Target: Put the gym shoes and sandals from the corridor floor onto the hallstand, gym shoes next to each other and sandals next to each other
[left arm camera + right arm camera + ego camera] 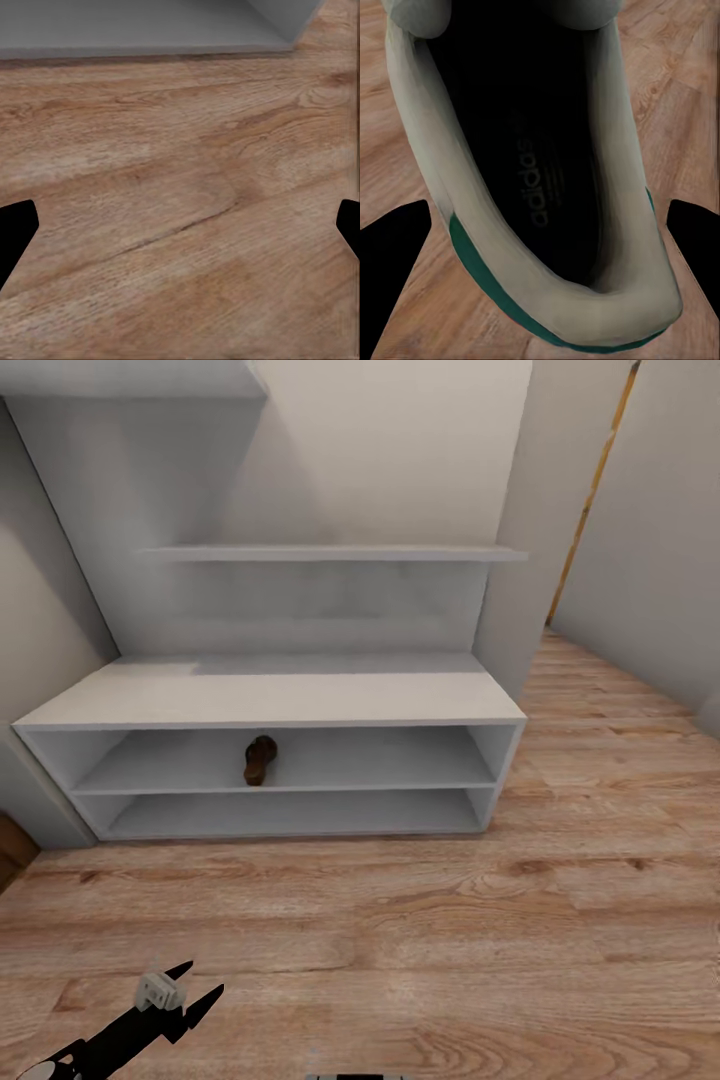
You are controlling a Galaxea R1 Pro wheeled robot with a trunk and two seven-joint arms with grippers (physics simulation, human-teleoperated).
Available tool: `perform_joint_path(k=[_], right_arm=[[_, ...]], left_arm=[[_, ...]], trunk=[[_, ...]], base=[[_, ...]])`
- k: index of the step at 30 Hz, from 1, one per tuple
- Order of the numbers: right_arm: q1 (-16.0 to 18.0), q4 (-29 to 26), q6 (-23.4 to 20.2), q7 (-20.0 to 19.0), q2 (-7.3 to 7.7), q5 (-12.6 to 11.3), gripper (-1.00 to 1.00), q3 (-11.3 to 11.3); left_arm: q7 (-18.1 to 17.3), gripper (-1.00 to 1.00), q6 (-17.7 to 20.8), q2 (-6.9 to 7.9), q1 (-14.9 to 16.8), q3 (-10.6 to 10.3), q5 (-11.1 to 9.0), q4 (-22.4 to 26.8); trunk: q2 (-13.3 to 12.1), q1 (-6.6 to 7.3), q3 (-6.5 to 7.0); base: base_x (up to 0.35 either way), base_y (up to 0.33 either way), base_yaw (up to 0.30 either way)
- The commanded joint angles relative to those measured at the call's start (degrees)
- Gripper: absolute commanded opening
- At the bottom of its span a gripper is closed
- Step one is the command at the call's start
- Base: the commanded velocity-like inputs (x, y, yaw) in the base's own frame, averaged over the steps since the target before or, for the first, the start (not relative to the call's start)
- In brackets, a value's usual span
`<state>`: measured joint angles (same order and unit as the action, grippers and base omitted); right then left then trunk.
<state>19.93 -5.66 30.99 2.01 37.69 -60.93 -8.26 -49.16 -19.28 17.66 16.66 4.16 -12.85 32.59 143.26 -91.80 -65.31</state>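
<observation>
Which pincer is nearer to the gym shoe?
Right. The right pincer sits directly over the gym shoe, fingers on either side. The left pincer hangs open above bare wooden floor.

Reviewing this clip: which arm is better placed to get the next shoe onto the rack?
Probably the right. Its pincer straddles a gym shoe, fingers either side of the heel opening. The left pincer hangs open over bare floor. One sandal already sits on the rack's upper shelf.
</observation>
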Motion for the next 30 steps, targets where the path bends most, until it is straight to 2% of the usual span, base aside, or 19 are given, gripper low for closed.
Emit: perform_joint_path(k=[1, 13, 17, 19, 20, 21, 24, 27, 29, 30], right_arm=[[0.02, -0.03, 0.12, 0.20, 0.01, -0.35, -1.00, -0.44], [0.02, -0.04, 0.09, 0.15, -0.48, -0.27, -1.00, -0.50], [0.02, -0.09, 0.08, 0.06, -3.12, 0.15, -1.00, -0.81], [0.04, -0.39, 0.10, 0.09, -5.68, 2.30, -1.00, -2.64], [0.05, -0.66, 0.11, 0.11, -6.30, 3.11, -1.00, -3.32], [0.06, -1.60, 0.11, 0.14, -7.45, 4.96, -1.00, -4.72], [0.04, -5.11, 0.10, 0.17, -9.37, 8.95, -1.00, -7.07], [0.03, -10.60, -0.10, 0.27, -11.32, 14.46, -1.00, -9.20], [0.02, -12.51, -0.30, 0.30, -12.05, 16.81, -1.00, -10.03], [0.02, -14.10, -0.86, 0.33, -12.81, 19.06, -1.00, -10.78]], left_arm=[[-0.32, 1.00, -0.06, 0.00, 0.04, 0.06, -0.28, -0.07], [-0.32, 1.00, 0.02, 0.02, 0.04, 0.06, -0.25, -0.07], [-0.32, 1.00, -0.03, 0.03, 0.04, 0.01, -0.25, -0.07], [-0.36, 1.00, -0.09, 0.01, 0.04, -0.01, -0.25, -0.07], [-0.37, 1.00, -0.10, 0.01, 0.04, -0.02, -0.23, -0.07], [-0.38, 1.00, -0.12, 0.02, 0.04, -0.02, -0.20, -0.07], [-0.44, 1.00, -0.13, 0.09, 0.04, -0.02, -0.18, -0.07], [-0.54, 1.00, -0.14, 0.21, 0.04, -0.04, -0.13, -0.07], [-0.55, 1.00, -0.14, 0.20, 0.04, -0.07, -0.09, -0.07], [-0.56, 1.00, -0.14, 0.19, 0.04, -0.09, -0.02, -0.07]], trunk=[[0.02, 0.05, -0.04], [0.02, 0.05, -0.04], [0.02, 0.05, -0.04], [0.02, 0.05, -0.04], [0.02, 0.05, -0.04], [0.02, 0.05, -0.04], [0.02, 0.05, -0.04], [0.02, 0.05, -0.04], [0.02, 0.05, -0.04], [0.02, 0.05, -0.04]], base=[[-0.086, 0.000, 0.000], [-0.095, -0.021, 0.000], [-0.010, -0.002, 0.000], [-0.003, -0.001, 0.000], [-0.002, 0.000, 0.000], [-0.001, 0.000, 0.000], [0.000, 0.000, 0.000], [0.000, 0.000, 0.000], [0.000, 0.000, 0.000], [0.000, 0.000, 0.000]])
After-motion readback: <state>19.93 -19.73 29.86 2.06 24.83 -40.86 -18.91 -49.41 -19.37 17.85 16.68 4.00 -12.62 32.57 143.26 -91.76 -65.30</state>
